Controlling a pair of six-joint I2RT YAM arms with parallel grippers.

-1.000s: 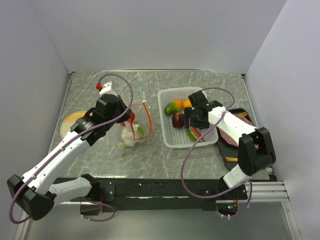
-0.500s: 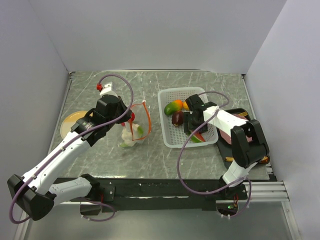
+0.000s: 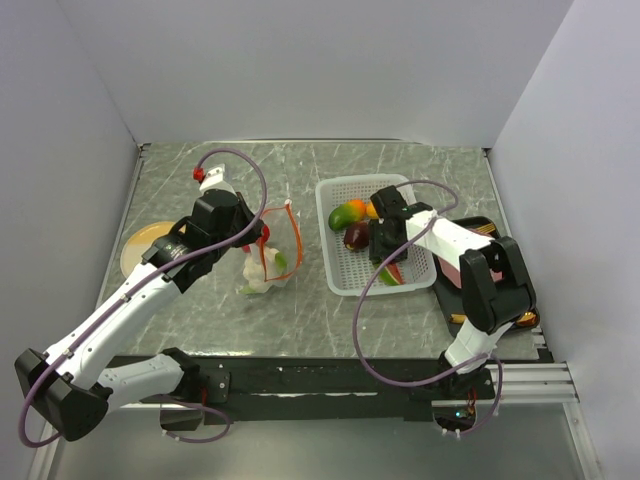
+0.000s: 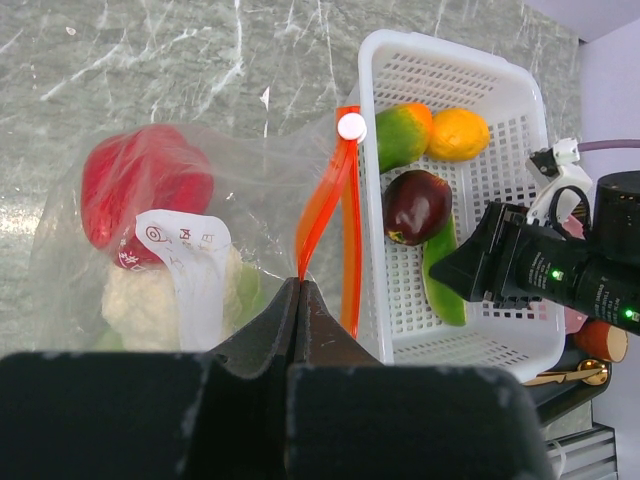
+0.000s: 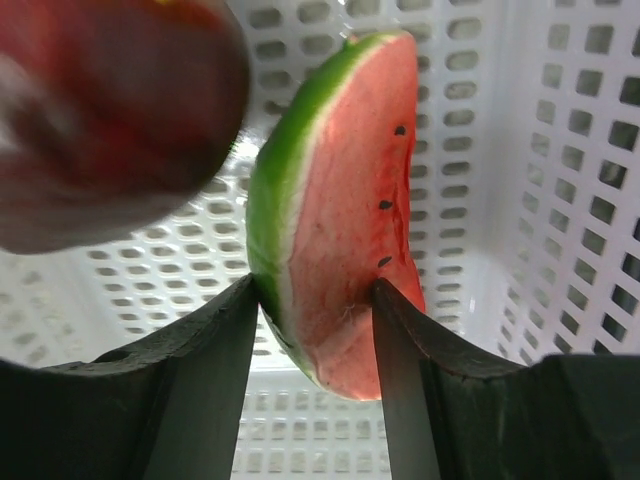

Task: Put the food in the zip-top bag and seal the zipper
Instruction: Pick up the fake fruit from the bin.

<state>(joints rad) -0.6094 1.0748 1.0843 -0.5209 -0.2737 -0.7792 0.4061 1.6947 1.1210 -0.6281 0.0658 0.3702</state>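
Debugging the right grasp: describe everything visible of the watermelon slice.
The watermelon slice is glossy plastic: green rind, thin white band, red flesh with black seeds. It stands on edge in the white perforated basket. The right gripper straddles its near end, one finger on the rind, the other on the flesh. Whether it is lifted cannot be told.

A grey-green marbled tabletop (image 3: 300, 310) carries four things. A round tan plate (image 3: 138, 247) lies at its left edge. Right of that, near the middle, the clear zip-top bag (image 3: 262, 272) rests on its bottom. A white perforated basket (image 3: 345, 278) stands right of centre, with a dark tray (image 3: 447, 292) just beside it on the right.
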